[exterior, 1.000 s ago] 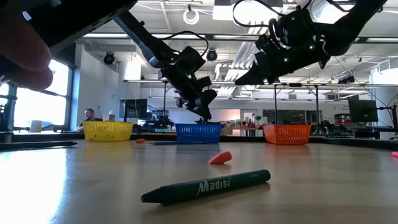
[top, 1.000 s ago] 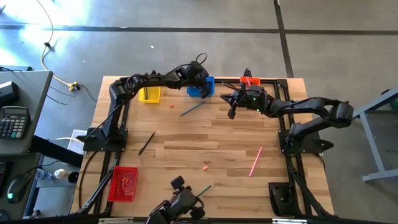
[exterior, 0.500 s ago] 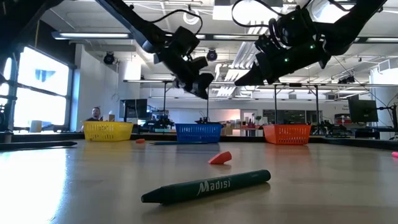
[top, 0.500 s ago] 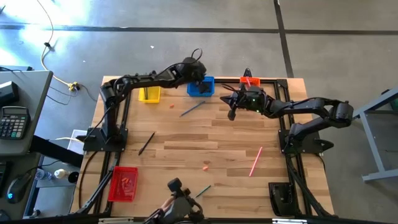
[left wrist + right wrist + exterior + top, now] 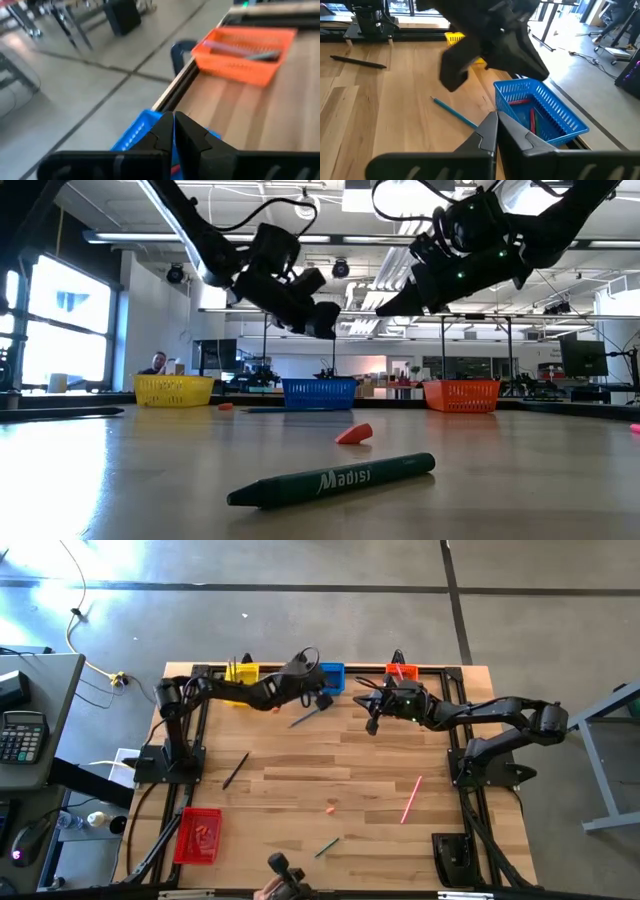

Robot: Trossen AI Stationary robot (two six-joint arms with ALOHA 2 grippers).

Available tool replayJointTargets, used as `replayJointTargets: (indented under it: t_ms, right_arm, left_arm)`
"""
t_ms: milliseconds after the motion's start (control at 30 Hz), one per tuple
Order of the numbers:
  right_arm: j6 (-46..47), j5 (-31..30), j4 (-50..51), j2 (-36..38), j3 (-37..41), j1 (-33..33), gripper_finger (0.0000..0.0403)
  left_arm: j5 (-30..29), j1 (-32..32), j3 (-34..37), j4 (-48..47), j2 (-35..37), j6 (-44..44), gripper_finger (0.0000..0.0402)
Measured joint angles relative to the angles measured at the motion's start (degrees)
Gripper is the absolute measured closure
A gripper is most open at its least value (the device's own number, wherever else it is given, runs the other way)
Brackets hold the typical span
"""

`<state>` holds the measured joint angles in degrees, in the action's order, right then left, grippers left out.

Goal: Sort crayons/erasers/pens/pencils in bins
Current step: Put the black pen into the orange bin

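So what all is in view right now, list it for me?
Plastic open-topped bins: four; yellow, blue and orange along the far edge, red at the near left corner.
Long teal stick: one, in front of the blue bin.
Long black pen: one, left of centre.
Long pink pen: one, right of centre.
Short green crayon: one, near edge.
Small pink-red erasers: two, mid-table and near the yellow bin.
Red sticks: inside the blue bin, count unclear.
Calculator: one, grey, side desk.
Left gripper: shut, empty, beside the blue bin.
Right gripper: shut, empty, near the orange bin.
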<state>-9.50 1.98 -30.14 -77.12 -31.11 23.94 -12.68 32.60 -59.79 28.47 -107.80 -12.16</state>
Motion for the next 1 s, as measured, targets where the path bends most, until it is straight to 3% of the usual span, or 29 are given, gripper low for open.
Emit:
replayJointTargets:
  t_ms: [233, 533, 700, 1000]
  right_arm:
    - [0.0, 0.0, -1.0, 0.0, 0.0, 0.0, 0.0402]
    - [-3.6, 0.0, -6.2, 0.0, 0.0, 0.0, 0.0402]
    - [-4.7, 0.3, -10.5, 0.0, 0.0, 0.0, 0.0402]
    - [-4.5, 1.5, -11.2, 0.0, 0.0, -0.3, 0.0402]
  left_arm:
    - [-0.3, -1.7, 8.6, 11.8, 4.9, 2.0, 0.0394]
    - [0.3, -5.5, 19.6, 13.0, 16.8, 1.2, 0.0394]
    - [1.8, -8.9, 24.4, 3.2, 25.8, 0.5, 0.0394]
    - [1.9, -20.3, 24.9, -25.9, 41.3, 8.1, 0.0394]
